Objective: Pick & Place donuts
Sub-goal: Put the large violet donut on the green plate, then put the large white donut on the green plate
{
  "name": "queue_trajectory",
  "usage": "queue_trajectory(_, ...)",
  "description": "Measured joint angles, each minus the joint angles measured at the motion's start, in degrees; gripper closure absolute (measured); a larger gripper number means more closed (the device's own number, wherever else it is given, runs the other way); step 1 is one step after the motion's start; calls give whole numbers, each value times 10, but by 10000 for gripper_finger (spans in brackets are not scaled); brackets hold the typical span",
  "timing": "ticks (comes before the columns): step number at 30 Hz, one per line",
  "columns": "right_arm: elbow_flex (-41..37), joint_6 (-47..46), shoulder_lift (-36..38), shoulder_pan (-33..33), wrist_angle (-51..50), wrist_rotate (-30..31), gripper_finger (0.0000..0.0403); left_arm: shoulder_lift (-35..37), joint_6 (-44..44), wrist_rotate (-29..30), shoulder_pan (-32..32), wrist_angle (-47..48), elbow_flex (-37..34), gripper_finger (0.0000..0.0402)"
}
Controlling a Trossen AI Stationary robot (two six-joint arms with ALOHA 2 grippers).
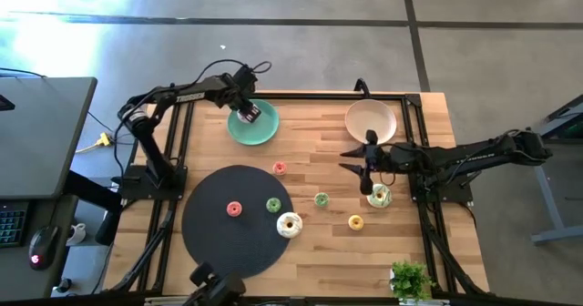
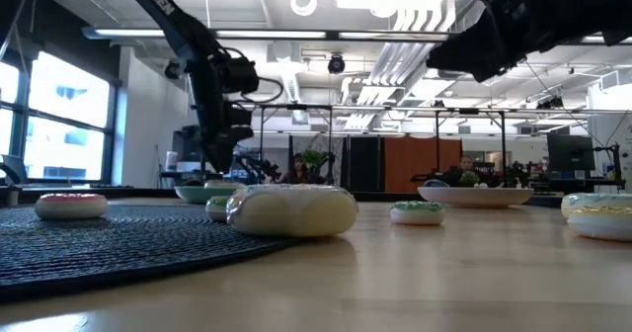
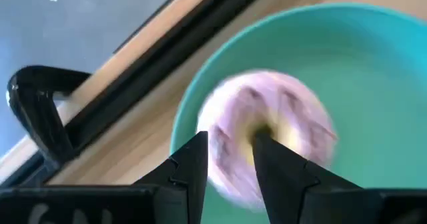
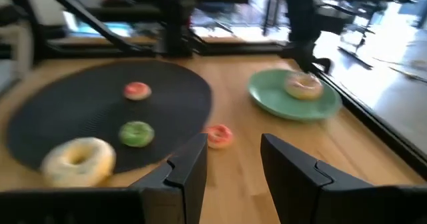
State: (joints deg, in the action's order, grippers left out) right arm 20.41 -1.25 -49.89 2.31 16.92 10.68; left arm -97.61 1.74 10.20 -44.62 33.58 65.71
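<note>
A pink frosted donut (image 3: pixel 267 134) lies blurred in the green plate (image 1: pixel 252 126) at the table's far edge, and shows again as the pink donut (image 4: pixel 303 85). My left gripper (image 1: pixel 248 113) hangs open just above it, its fingers (image 3: pixel 190 164) standing over the ring's rim without a clear touch. My right gripper (image 1: pixel 368 174) is open over the table's right half, beside a pale green frosted donut (image 1: pixel 380 195). On the black mat (image 1: pixel 219 238) rest a red donut (image 1: pixel 234 209), a green donut (image 1: pixel 273 205) and a pale yellow-white donut (image 1: pixel 289 224). A red one (image 1: pixel 279 168), a green one (image 1: pixel 321 198) and a yellow one (image 1: pixel 355 221) lie on the wood.
A beige plate (image 1: pixel 371 121) stands at the far edge, right of the green plate. A small green plant (image 1: pixel 410 279) sits at the near right corner. Black frame rails (image 1: pixel 401 96) run along the table's far and side edges. Bare wood lies between the mat and the plates.
</note>
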Motion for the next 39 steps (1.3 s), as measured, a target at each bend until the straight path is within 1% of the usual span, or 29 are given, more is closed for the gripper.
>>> queue_trajectory(5,0,0,-8,0,58,-75,265,45,-1,-4,5,40,0,287)
queue_trajectory(9,0,0,-39,0,106,-93,265,63,-12,-18,4,38,0,287)
queue_trajectory(11,0,-3,-66,0,133,-103,262,66,-16,-50,4,41,0,287)
queue_trajectory(16,0,7,-157,0,223,-121,252,78,-32,-193,35,39,0,286)
queue_trajectory(18,0,32,-191,0,257,-126,252,84,-32,-239,60,38,0,286)
queue_trajectory(20,2,49,-212,0,271,-122,255,93,-34,-277,93,39,0,286)
queue_trajectory(23,12,43,-217,0,267,-91,262,106,-36,-314,167,35,0,286)
queue_trajectory(25,17,38,-207,0,254,-71,267,107,-45,-315,229,34,0,286)
queue_trajectory(28,21,38,-180,0,218,-67,273,107,-45,-296,332,9,0,286)
queue_trajectory(30,22,38,-158,0,187,-67,277,99,-37,-281,401,-31,0,286)
queue_trajectory(33,22,37,-125,0,140,-63,282,83,7,-239,484,-118,0,286)
queue_trajectory(35,22,36,-105,0,114,-49,285,72,47,-210,527,-184,1,286)
queue_trajectory(38,22,18,-81,0,85,-36,289,50,106,-192,564,-225,1,286)
queue_trajectory(39,21,12,-76,0,77,-36,290,38,123,-187,570,-226,1,286)
